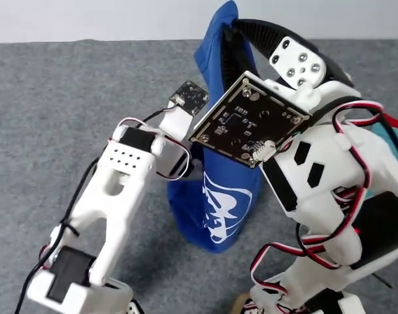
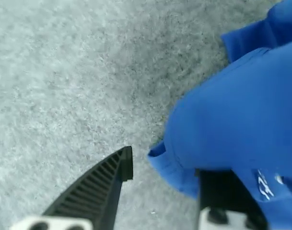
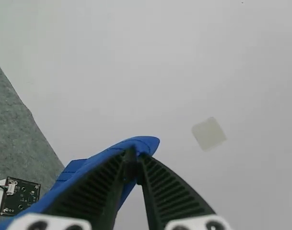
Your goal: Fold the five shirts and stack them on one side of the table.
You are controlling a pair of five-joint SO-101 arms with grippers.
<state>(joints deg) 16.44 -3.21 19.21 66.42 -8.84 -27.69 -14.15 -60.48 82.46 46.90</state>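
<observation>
Your right fingers (image 3: pixel 150 177) are clamped tight on a top edge of the blue shirt (image 1: pixel 218 196) and hold it high above the desk (image 1: pixel 68 98). A little fold of fabric pokes out past their tips. From that pinch the shirt hangs as one long, narrow drape, so its long axis runs almost straight up and down. Its lower end is bunched on the desk between the two arms, toward the near edge.

The next move depends on how that lower end sits against your left fingers (image 2: pixel 114 179), since the left arm is the closer one to it. Those fingers are spread wide and hold nothing. The shirt lies to one side of their gap. A loose hem edge hangs into the opening, and the bulk of the cloth is draped over the far finger and hides its tip. The ribbed finger has bare desk beneath it and does not touch the fabric.

I judge that you would need to shift the left fingers sideways toward the cloth so the hem sits squarely between them before closing. Closing from here risks catching only a thin corner, which could slip out once the shirt is pulled taut.
</observation>
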